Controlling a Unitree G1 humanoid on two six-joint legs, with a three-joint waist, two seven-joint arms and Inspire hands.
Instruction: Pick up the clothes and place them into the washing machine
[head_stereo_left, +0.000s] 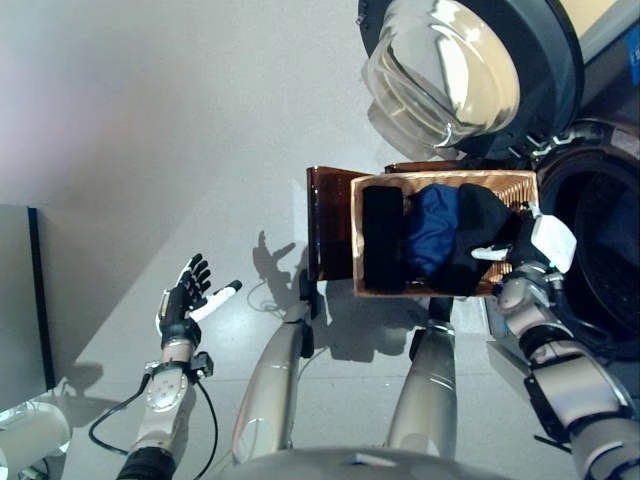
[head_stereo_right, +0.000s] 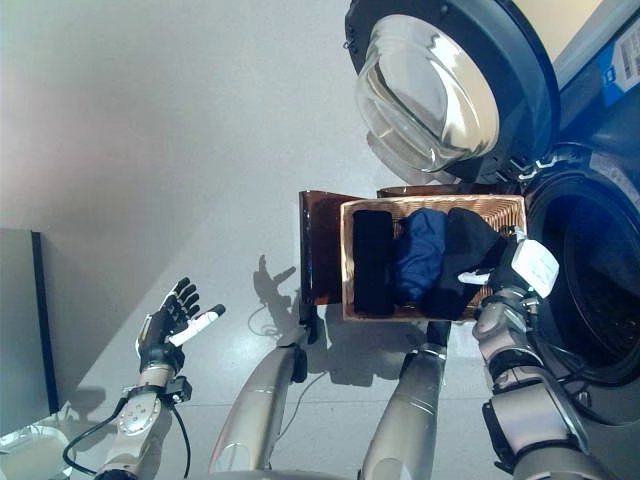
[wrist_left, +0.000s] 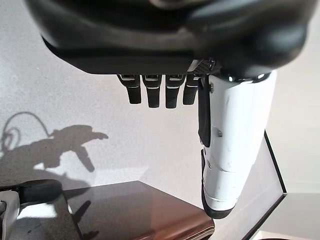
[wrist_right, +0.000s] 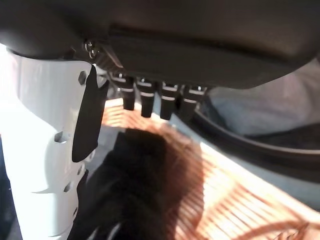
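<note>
The right robot hand (head_stereo_left: 528, 240) reaches, fingers relaxed and holding nothing, over the black clothes (head_stereo_left: 478, 240) in the basket (head_stereo_left: 440, 182) beside the open washing machine (head_stereo_left: 600, 250), ready to grasp them, while the left robot hand (head_stereo_left: 188, 292) idles splayed wide.

Basket (head_stereo_left: 335, 225): light tan wicker, fine ribbed pattern on its walls; in it a black garment (head_stereo_left: 383, 240) at the left, a royal-blue one (head_stereo_left: 434, 228) in the middle, another black one (head_stereo_left: 482, 235) at the right. Washer (head_stereo_left: 600, 215): dark navy-black front, door (head_stereo_left: 450, 65) a clear glass bowl in a dark ring. Floor (head_stereo_left: 150, 130) plain pale grey; left hand (head_stereo_left: 185, 300) and right hand (head_stereo_left: 525, 245) both dark, each with a white thumb cover.
</note>
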